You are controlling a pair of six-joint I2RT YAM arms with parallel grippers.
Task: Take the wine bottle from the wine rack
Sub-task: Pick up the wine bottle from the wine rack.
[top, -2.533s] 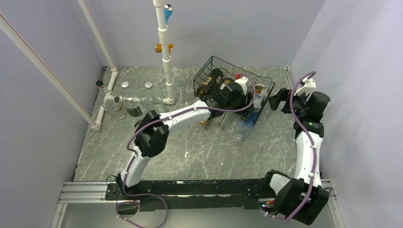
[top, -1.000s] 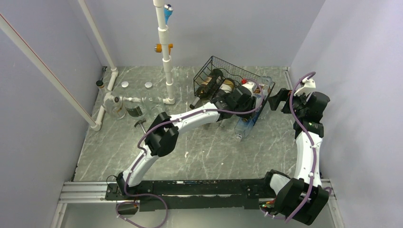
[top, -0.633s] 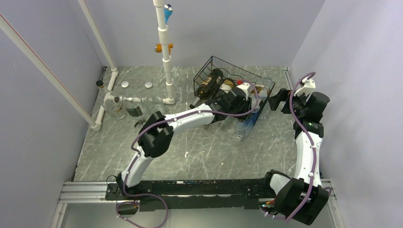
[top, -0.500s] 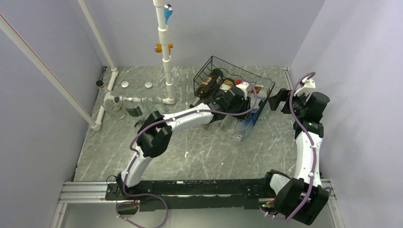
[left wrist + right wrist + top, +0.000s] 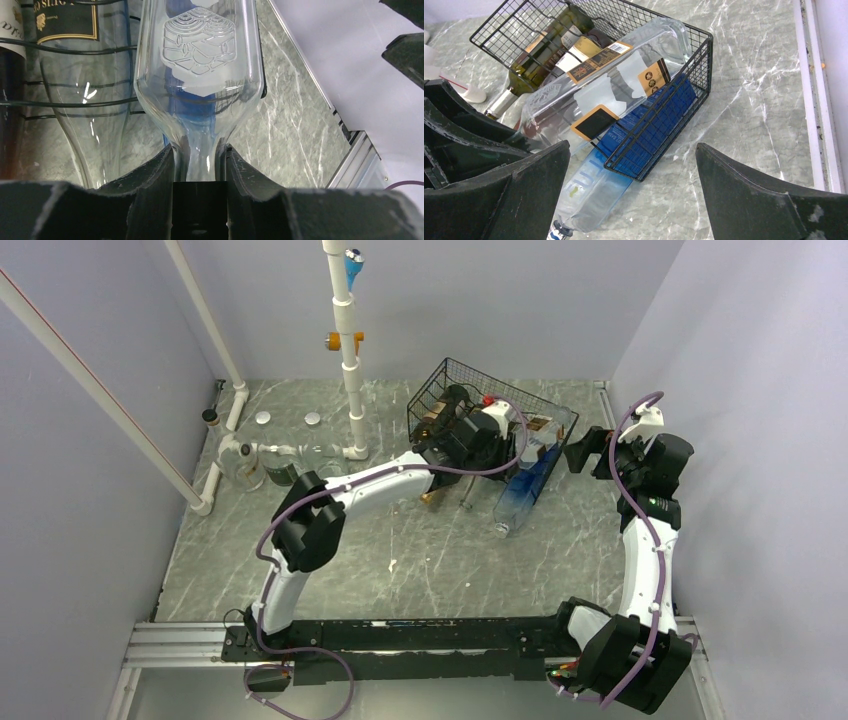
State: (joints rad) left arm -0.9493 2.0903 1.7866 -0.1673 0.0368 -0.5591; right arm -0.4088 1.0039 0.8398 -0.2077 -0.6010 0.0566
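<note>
We see the left gripper (image 5: 198,156) clamped on the neck of the clear wine bottle (image 5: 200,65), a pad on either side just below the shoulder. The bottle lies in the black wire wine rack (image 5: 440,375), near the far edge of the table (image 5: 400,560), right of centre. The right gripper (image 5: 633,150) hangs just beside the rack's right end, jaws wide apart and holding nothing.

We judge the main risk to be the hold itself. The glass is smooth and the neck tapers, so a pull could let the bottle slip or swing down by its heavy body. The body could also catch on the wires and drag the rack along, since nothing steadies it. The dark bottles (image 5: 549,45) alongside might roll, and the blue bottle (image 5: 594,185) underneath already pokes out onto the table.

Only the left wrist view shows the pads against the neck — from above, the wrist hides them. The right wrist view alone shows the bottle's full length lying on top of the others. The overhead view places the rack on the table.
</note>
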